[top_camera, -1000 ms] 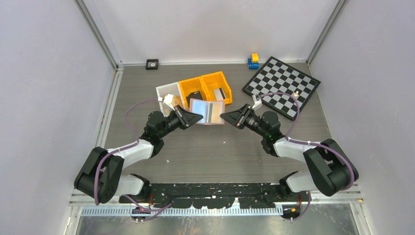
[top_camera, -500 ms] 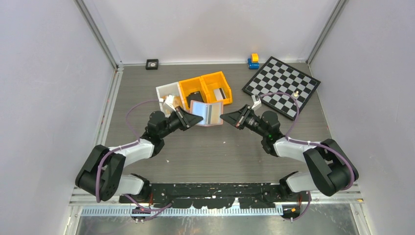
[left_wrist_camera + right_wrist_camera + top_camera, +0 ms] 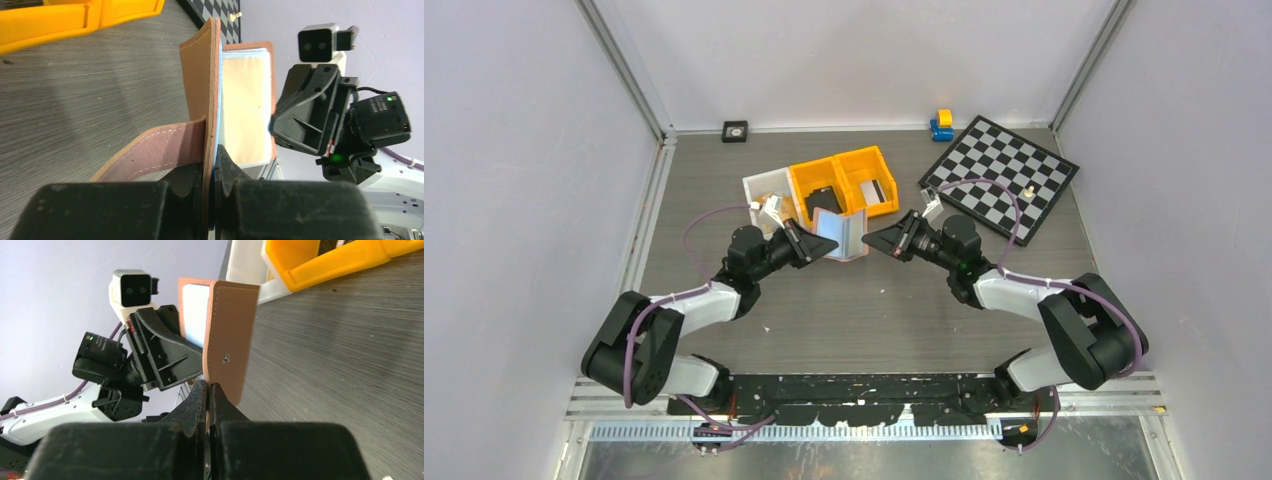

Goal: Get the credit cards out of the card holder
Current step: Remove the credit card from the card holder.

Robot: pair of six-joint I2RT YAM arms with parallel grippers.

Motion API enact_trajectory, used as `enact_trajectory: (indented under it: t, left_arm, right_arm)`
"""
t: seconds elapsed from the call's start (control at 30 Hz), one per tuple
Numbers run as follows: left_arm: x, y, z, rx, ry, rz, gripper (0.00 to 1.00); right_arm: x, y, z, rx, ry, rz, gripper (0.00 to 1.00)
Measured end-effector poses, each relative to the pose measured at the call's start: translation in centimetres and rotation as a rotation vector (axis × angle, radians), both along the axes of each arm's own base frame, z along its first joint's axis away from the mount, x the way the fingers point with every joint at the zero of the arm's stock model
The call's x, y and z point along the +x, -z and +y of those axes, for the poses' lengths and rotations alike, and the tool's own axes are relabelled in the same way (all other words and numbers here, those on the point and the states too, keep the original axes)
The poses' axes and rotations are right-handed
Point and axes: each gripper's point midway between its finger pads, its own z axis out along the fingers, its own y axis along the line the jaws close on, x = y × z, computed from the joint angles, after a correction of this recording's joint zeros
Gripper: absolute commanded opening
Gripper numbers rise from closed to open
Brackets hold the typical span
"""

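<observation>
Tan leather: one card holder (image 3: 846,234) stands half-folded in a V between two grippers. The left gripper (image 3: 826,243) pinches one flap's edge, and the right gripper (image 3: 871,238) pinches the other flap. Pale clear pockets (image 3: 247,110) show inside; the cards cannot be counted. Two orange bins (image 3: 837,175) and one white bin (image 3: 764,176) sit just behind the holder. One chessboard (image 3: 999,170) lies well apart, to the right.

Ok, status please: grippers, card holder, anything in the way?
Left gripper, right gripper both shut on card holder, one flap each. Holder part open. Orange bins close behind.
</observation>
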Motion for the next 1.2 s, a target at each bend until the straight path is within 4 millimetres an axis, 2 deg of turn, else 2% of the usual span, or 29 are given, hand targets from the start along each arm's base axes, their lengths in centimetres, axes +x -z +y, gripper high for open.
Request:
enact_trajectory:
  t: [0.17, 0.37, 0.5, 0.7, 0.83, 1.0, 1.2]
  left_arm:
    - [0.0, 0.9, -0.2, 0.017, 0.01, 0.025, 0.0]
    - [0.0, 1.2, 0.0, 0.031, 0.005, 0.03, 0.0]
    - [0.0, 1.0, 0.1, 0.04, 0.001, 0.014, 0.0]
    - [-0.1, 1.1, 0.2, 0.049, -0.001, 0.017, 0.0]
    - [-0.1, 1.3, 0.1, 0.058, 0.003, 0.021, 0.0]
    - [-0.2, 1.2, -0.5, 0.075, 0.023, 0.016, 0.0]
    - [-0.8, -0.4, -2.5, 0.063, 0.095, -0.028, 0.0]
  right_arm:
    - [-0.3, -0.2, 1.0, -0.012, -0.032, -0.014, 0.1]
    - [0.0, 1.1, 0.9, -0.071, -0.02, 0.024, 0.21]
    - [0.0, 2.2, 0.6, -0.111, -0.014, 0.052, 0.24]
    - [-0.1, 2.8, 0.5, -0.132, -0.013, 0.073, 0.38]
    - [-0.1, 3.1, 0.6, -0.135, -0.015, 0.08, 0.39]
    - [-0.2, 3.0, 0.7, -0.131, -0.024, 0.08, 0.46]
    - [-0.5, 3.9, 1.1, -0.14, -0.044, 0.102, 0.56]
